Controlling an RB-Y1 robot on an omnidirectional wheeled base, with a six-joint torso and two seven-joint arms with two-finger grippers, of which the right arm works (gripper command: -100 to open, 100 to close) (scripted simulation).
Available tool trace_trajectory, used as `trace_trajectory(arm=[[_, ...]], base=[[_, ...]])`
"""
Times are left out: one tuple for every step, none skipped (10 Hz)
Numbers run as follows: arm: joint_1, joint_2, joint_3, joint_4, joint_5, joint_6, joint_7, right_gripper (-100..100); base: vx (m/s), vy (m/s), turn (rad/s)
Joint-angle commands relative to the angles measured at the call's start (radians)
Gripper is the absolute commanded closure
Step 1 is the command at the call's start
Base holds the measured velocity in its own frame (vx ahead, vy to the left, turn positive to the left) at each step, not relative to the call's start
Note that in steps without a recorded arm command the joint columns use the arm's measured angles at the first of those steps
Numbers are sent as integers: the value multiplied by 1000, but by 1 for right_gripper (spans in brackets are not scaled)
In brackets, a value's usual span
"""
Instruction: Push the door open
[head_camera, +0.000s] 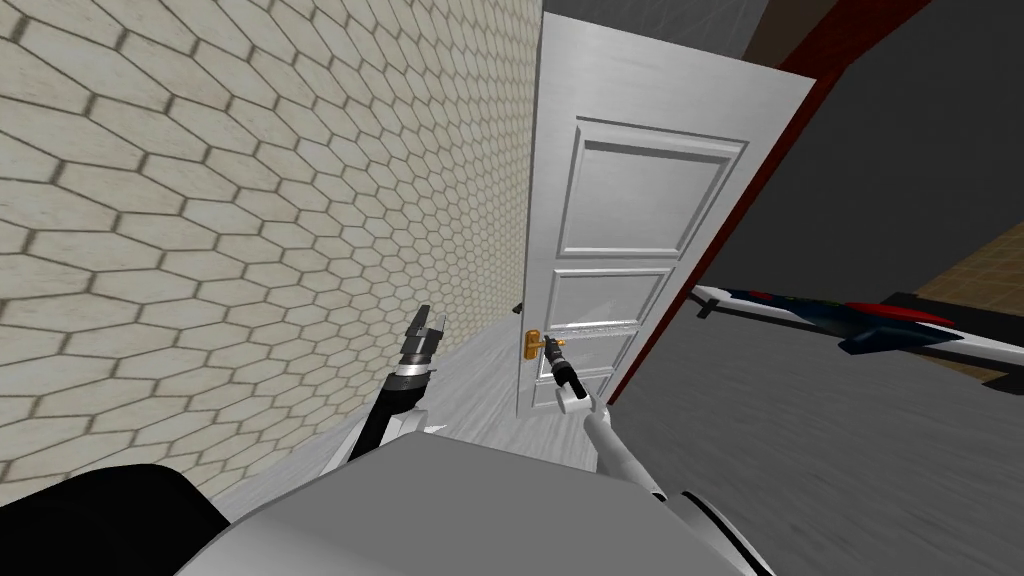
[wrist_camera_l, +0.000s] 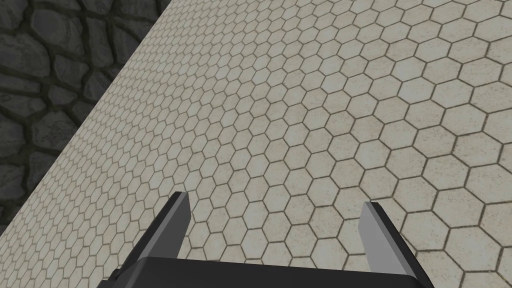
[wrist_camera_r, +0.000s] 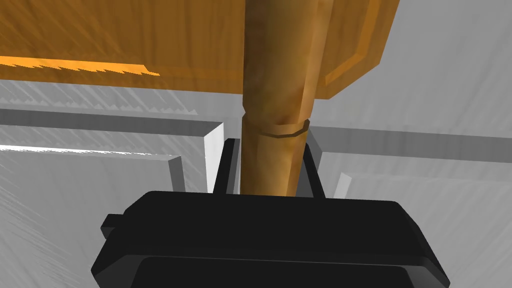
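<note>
Two thin fingers of the right gripper (wrist_camera_r: 267, 150) are clamped on the brass handle (wrist_camera_r: 272, 95), one on each side of the lever. That grip likely serves both to turn the latch and to drive the panel. The handle sits at the white door's (head_camera: 640, 190) edge nearest the hex-tiled wall (head_camera: 250, 200). The left gripper (wrist_camera_l: 274, 220) is idle with its fingers spread, facing that wall and out of the way. The latch is hidden. The lever covers little of the right fingertips. The backplate (wrist_camera_r: 125, 45) is cut off. Hard to tell how far the door is ajar.
</note>
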Motion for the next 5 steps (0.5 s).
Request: trace_trajectory(arm=[[-2,-3,-35,3,-1,-6,12,100],[-3,-3,-46,7,-2,-6,15,100],[-4,-2,-57,11,-3,-7,18,100],[-7,-2,-78,20,-4,-8,24,100],[-8,-2,-89,24,-5,-9,26,100]], base=[[153,140,-45],[155,144,-62],[121,121,-53],[127,158,-62],[113,146,-84]])
